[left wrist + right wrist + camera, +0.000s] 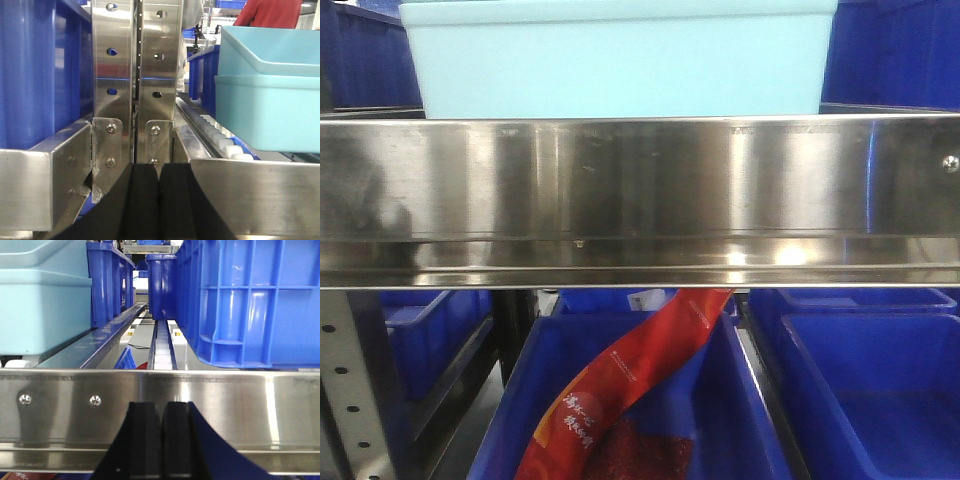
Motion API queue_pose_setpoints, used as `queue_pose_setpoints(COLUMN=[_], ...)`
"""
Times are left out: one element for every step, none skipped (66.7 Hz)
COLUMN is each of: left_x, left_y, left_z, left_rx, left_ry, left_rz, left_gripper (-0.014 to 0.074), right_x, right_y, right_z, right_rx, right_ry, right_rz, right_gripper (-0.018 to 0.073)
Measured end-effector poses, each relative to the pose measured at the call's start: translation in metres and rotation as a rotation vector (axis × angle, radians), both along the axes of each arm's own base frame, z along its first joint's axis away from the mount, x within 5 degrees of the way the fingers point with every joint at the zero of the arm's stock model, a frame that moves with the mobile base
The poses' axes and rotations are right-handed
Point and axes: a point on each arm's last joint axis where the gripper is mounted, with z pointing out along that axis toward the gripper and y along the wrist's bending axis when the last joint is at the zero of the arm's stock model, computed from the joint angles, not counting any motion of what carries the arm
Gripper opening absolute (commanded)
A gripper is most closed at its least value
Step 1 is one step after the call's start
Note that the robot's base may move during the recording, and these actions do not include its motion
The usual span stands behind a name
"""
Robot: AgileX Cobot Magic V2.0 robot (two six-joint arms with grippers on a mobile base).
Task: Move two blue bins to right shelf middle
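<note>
Two pale blue bins, nested one in the other [265, 110], rest on the roller track of the right shelf middle [640, 180], a shiny steel tier with a screw head [950, 162] near its rail's right end. The front view shows the stack [620, 65] just behind the rail. The right wrist view has it at far left [40, 305]. My left gripper [159, 169] is shut and empty, level with the rail at the rack's uprights, left of the bins. My right gripper [161, 406] is shut and empty in front of the rail [225, 405], right of the bins.
A dark blue crate [260, 300] sits on the same tier to the right of the pale stack, with more behind. Twin steel uprights [112, 75] stand left of it. Below, a dark blue crate [740, 420] holds a red bag [630, 390]. A person in red [272, 12] stands beyond.
</note>
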Motion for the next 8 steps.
queue_pose_setpoints(left_x=[0.0000, 0.0000, 0.0000, 0.0000, 0.0000, 0.0000, 0.0000, 0.0000], left_y=[0.0000, 0.0000, 0.0000, 0.0000, 0.0000, 0.0000, 0.0000, 0.0000], left_z=[0.0000, 0.0000, 0.0000, 0.0000, 0.0000, 0.0000, 0.0000, 0.0000], left_rx=[0.000, 0.000, 0.000, 0.000, 0.000, 0.000, 0.000, 0.000], left_ry=[0.000, 0.000, 0.000, 0.000, 0.000, 0.000, 0.000, 0.000], left_rz=[0.000, 0.000, 0.000, 0.000, 0.000, 0.000, 0.000, 0.000], left_gripper=[-0.0111, -0.0111, -0.0111, -0.0111, -0.0111, -0.0111, -0.0111, -0.0111], right_x=[0.0000, 0.0000, 0.0000, 0.0000, 0.0000, 0.0000, 0.0000, 0.0000], right_y=[0.0000, 0.0000, 0.0000, 0.0000, 0.0000, 0.0000, 0.0000, 0.0000], right_z=[0.0000, 0.0000, 0.0000, 0.0000, 0.0000, 0.0000, 0.0000, 0.0000], right_rx=[0.000, 0.000, 0.000, 0.000, 0.000, 0.000, 0.000, 0.000], right_ry=[0.000, 0.000, 0.000, 0.000, 0.000, 0.000, 0.000, 0.000], right_rz=[0.000, 0.000, 0.000, 0.000, 0.000, 0.000, 0.000, 0.000], right_gripper=[-0.0162, -0.0162, -0.0162, -0.0162, -0.0162, -0.0162, -0.0162, -0.0162])
